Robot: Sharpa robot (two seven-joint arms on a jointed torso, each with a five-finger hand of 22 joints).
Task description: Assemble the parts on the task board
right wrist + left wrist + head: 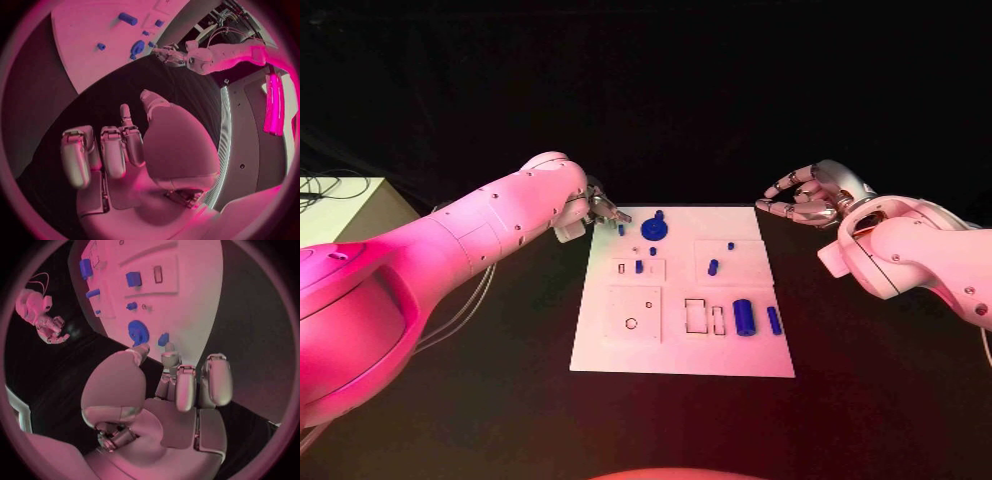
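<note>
Hands (599, 211) and (802, 196) hover empty, fingers loosely curled, beside the task board (682, 345).

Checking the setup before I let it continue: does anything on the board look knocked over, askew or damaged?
Nothing stands out. The task board lies flat and square on the table, with the blue parts spread over it and none off its edge. The left hand hovers at its far corner; the right hand is off to the side, holding nothing.

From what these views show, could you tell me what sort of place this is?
Probably a robotics lab test bench: a black table against dark backdrop, a white rectangular task board with small blue parts, and two white robot arms, left hand and right hand empty.
</note>
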